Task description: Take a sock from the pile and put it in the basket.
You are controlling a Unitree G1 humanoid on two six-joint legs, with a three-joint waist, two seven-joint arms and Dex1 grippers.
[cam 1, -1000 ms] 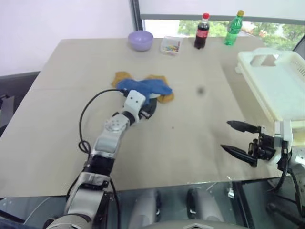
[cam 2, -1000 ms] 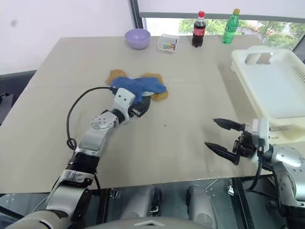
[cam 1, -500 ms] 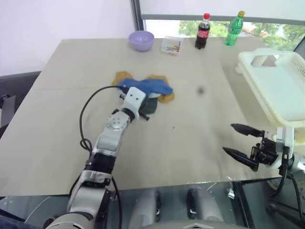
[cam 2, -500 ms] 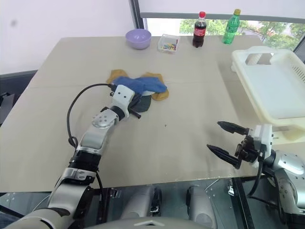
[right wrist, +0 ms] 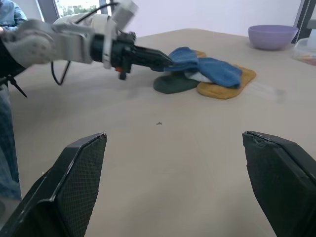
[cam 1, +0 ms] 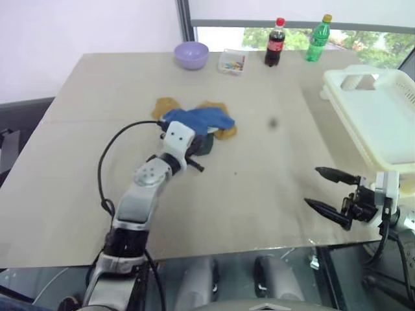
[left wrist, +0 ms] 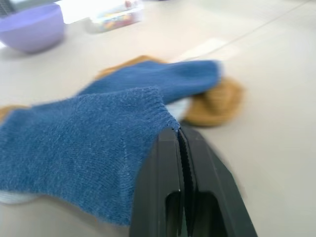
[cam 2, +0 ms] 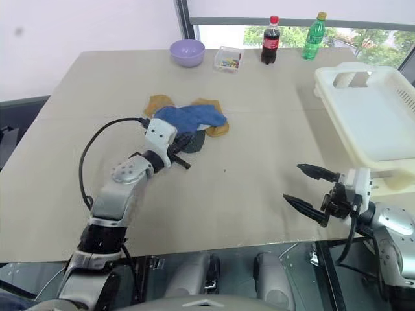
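Observation:
The pile (cam 1: 194, 121) lies left of the table's middle: a blue sock (cam 1: 201, 118) on top, mustard-yellow socks (cam 1: 166, 103) under it and a dark green one (cam 1: 207, 145) at the near edge. My left gripper (left wrist: 176, 131) is shut on the blue sock's cuff at the pile's near side, and that end is raised a little off the heap. The cream-white slotted basket (cam 1: 338, 96) stands at the table's right edge. My right gripper (cam 1: 312, 186) hovers open over the table's front right, just before the basket, with nothing between its fingers.
Along the far edge stand a lilac bowl (cam 1: 191, 54), a small clear box (cam 1: 232, 61) of coloured bits, a cola bottle (cam 1: 274, 43) and a green bottle (cam 1: 318, 39). Bare tabletop (cam 1: 272, 162) stretches between the pile and the basket.
My left gripper closed on the blue sock's cuff, then drew back toward me and rose slightly, tugging that end with it. The right gripper stayed where it was.

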